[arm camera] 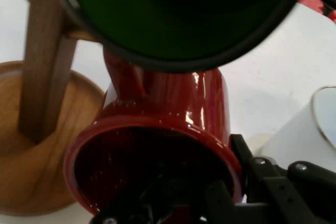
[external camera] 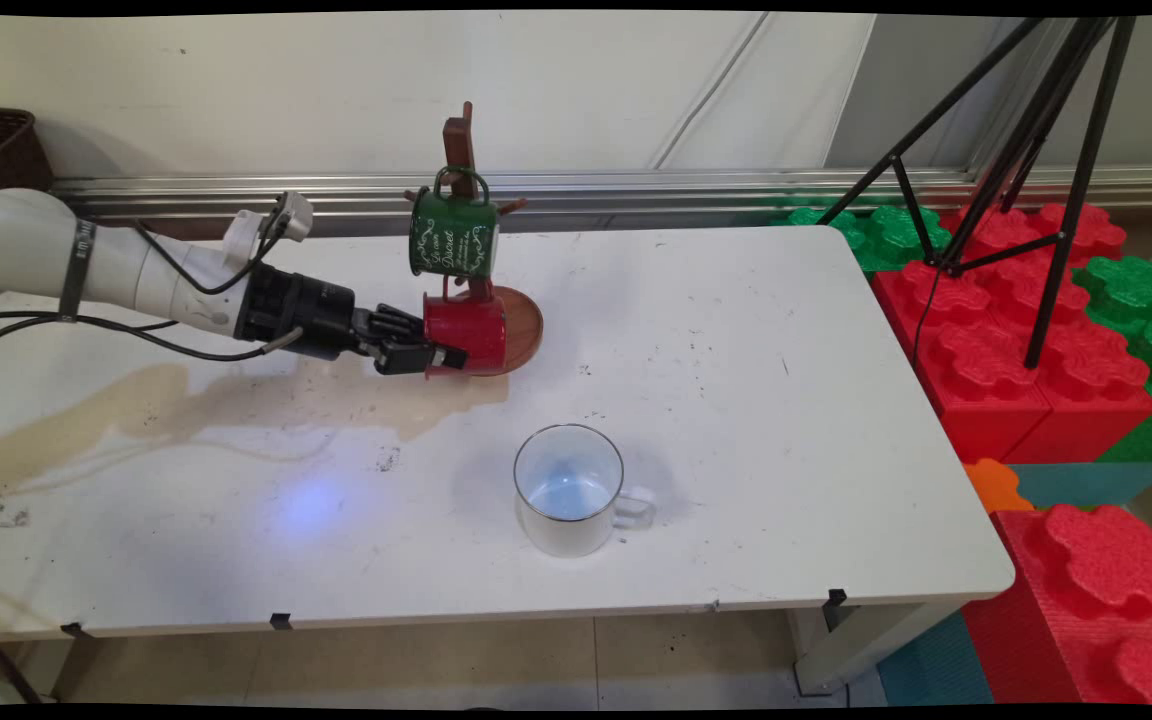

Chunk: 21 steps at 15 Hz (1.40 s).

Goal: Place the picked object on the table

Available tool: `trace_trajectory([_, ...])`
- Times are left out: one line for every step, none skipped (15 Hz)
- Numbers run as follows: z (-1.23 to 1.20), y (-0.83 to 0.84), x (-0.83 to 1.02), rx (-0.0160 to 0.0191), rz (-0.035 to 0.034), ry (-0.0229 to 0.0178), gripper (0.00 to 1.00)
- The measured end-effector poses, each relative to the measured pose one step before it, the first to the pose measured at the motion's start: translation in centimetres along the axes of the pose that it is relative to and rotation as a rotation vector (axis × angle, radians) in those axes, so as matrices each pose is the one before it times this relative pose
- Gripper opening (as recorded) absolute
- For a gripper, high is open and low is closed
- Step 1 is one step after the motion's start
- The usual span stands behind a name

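Observation:
My gripper (external camera: 433,356) is shut on the rim of a red mug (external camera: 474,332), with one finger inside its mouth and one outside. The mug is tipped on its side over the round base of a wooden mug tree (external camera: 528,325), handle upward beside the post. A green mug (external camera: 453,235) hangs from a peg just above it. In the hand view the red mug (arm camera: 173,108) opens toward the camera below the green mug (arm camera: 178,9), with the tree post (arm camera: 44,77) at the left and my gripper (arm camera: 220,184) on the rim.
A white mug (external camera: 568,490) stands upright in front of the tree, handle to the right; the white mug's edge (arm camera: 310,129) shows in the hand view. A brownish shadow spreads under the arm. Foam blocks (external camera: 1016,330) and a black tripod (external camera: 1026,150) stand right of the table.

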Motion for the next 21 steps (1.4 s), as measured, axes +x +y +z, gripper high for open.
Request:
trace_trajectory([-0.106,0.225,0.027,-0.00642,0.00228,-0.00052,0.00])
trace_trajectory([-0.102,0.227,0.016,-0.00627,0.00250,-0.00073,0.00])
trace_trajectory([-0.120,0.242,-0.001,-0.00621,0.00182,-0.00113,0.00])
trace_trajectory([-0.171,0.341,-0.019,-0.00846,0.00227,-0.00200,0.00])
trace_trajectory([-0.180,0.365,-0.051,-0.00882,0.00243,-0.00314,0.00])
trace_trajectory([-0.180,0.316,-0.043,-0.00736,0.00190,-0.00248,0.00])
trace_trajectory([-0.192,0.356,-0.037,-0.00882,0.00319,-0.00368,0.00])
trace_trajectory([-0.231,0.328,-0.064,-0.00734,0.00235,-0.00371,0.00])
trace_trajectory([-0.232,0.271,-0.060,-0.00580,0.00254,-0.00351,0.00])
trace_trajectory([-0.257,0.279,-0.072,-0.00641,0.00263,-0.00486,0.00])
trace_trajectory([-0.157,0.157,-0.040,-0.00325,0.00231,-0.00286,0.00])
trace_trajectory([-0.238,0.224,-0.073,-0.00380,0.00254,-0.00411,0.00])
trace_trajectory([-0.232,0.187,-0.027,-0.00323,0.00402,-0.00409,0.00])
trace_trajectory([-0.265,0.184,-0.015,-0.00282,0.00565,-0.00600,0.00])
trace_trajectory([-0.373,0.193,-0.023,-0.00053,0.00721,-0.00690,0.00])
trace_trajectory([-0.321,0.081,0.011,0.00167,0.00606,-0.00553,0.00])
trace_trajectory([-0.222,0.032,0.007,0.00124,0.00505,-0.00482,0.00])
trace_trajectory([-0.414,0.046,0.003,0.00340,0.00724,-0.00691,0.00])
trace_trajectory([-0.531,0.042,-0.022,0.00436,0.01017,-0.01095,0.00])
trace_trajectory([-0.321,0.014,-0.029,0.00279,0.00587,-0.00679,0.00])
trace_trajectory([-0.476,0.041,-0.070,0.00326,0.00774,-0.00964,0.00])
